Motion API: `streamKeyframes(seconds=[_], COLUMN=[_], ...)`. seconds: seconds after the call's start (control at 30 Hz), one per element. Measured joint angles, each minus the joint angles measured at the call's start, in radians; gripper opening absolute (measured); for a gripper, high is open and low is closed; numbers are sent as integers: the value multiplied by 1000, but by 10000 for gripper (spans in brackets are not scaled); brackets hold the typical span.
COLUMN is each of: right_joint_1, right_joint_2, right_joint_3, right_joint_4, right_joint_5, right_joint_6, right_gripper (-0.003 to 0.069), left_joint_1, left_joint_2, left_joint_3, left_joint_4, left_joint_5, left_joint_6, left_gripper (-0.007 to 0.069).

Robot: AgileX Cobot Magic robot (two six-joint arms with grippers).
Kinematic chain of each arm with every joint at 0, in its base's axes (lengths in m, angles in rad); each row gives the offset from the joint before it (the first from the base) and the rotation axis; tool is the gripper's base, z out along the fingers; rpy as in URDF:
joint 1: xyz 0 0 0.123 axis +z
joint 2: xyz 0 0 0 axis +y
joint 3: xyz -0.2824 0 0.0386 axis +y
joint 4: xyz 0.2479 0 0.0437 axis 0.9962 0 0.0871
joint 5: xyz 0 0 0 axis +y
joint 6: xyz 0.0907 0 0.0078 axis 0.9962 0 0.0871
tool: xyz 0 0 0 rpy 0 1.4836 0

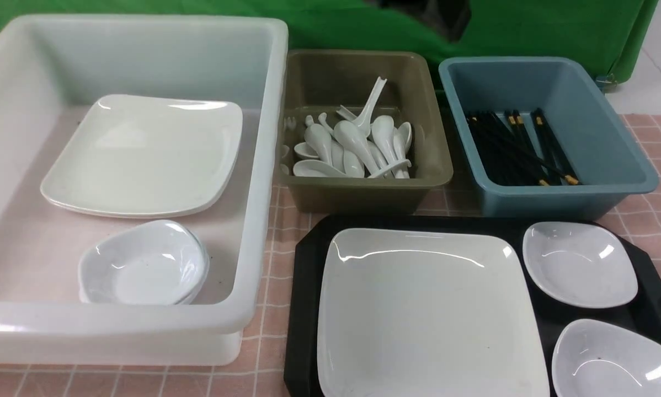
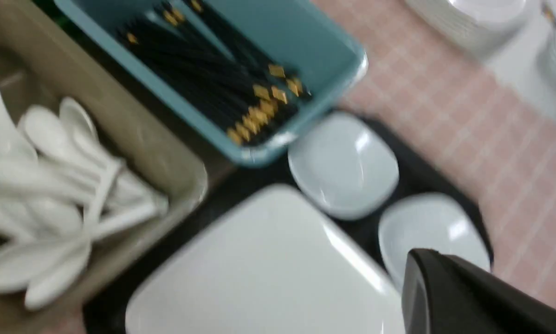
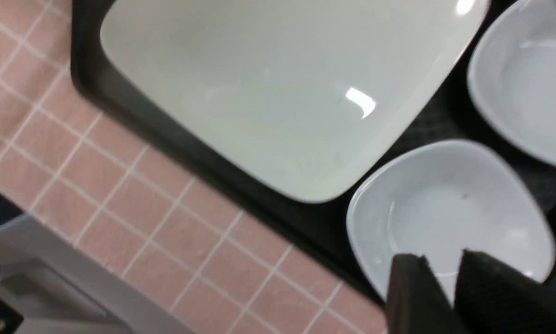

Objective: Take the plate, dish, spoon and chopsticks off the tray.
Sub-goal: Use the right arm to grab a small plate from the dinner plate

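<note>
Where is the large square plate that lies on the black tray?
In the front view the plate fills the tray's left part, just in front of the olive bin, with two small dishes to its right.

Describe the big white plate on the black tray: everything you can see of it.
The plate is a large glossy white square with rounded corners and a shallow raised rim, ceramic by its look. It is empty, with light glinting along its far edge. It lies flat, right way up, on the black tray, covering its left part; the front view cuts off its near edge. Two small white dishes sit close on its right.
</note>
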Motion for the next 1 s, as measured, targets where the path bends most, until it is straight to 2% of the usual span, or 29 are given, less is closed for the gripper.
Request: streamKeyframes(seconds=[0.03, 0.07, 0.13, 0.17, 0.2, 0.23, 0.27, 0.3, 0.33, 0.43, 0.7, 0.9, 1.0], right_joint_1=[0, 0, 0, 0, 0, 3, 6, 8, 24, 76, 181, 193, 193], right_joint_2=[2, 19, 49, 53, 91, 116, 138, 143, 182, 270, 382, 411, 440], right_joint_3=[19, 96, 179, 187, 255, 285, 303, 311, 328, 335, 341, 341, 341], right_joint_4=[1, 3, 3, 3, 4, 4, 2, 1, -8, -54, -161, -269, -283], right_joint_5=[-7, -58, -134, -142, -216, -254, -283, -296, -331, -364, -438, -487, -489], right_joint_6=[-2, -17, -46, -48, -66, -72, -77, -78, -84, -82, 28, 122, 130], right_gripper=[283, 370, 479, 489, 549, 566, 571, 573, 577, 582, 582, 578, 542], left_joint_1=[-6, -52, -92, -98, -118, -123, -124, -125, -125, -125, -125, -125, -125], left_joint_2=[-12, -110, -218, -241, -326, -372, -411, -411, -455, -470, -324, -263, -259], left_joint_3=[17, 163, 354, 373, 538, 608, 689, 704, 802, 943, 957, 952, 951], left_joint_4=[7, 49, 75, 77, 76, 63, 41, 41, 7, -22, -24, -18, -12], left_joint_5=[0, -19, -90, -114, -225, -297, -365, -365, -455, -524, -503, -482, -482], left_joint_6=[0, -6, -15, -16, -15, -6, 6, 6, 53, 116, 144, 157, 159], left_gripper=[-11, -11, -11, -11, -9, -8, -6, -6, -4, -3, -3, -3, -3])
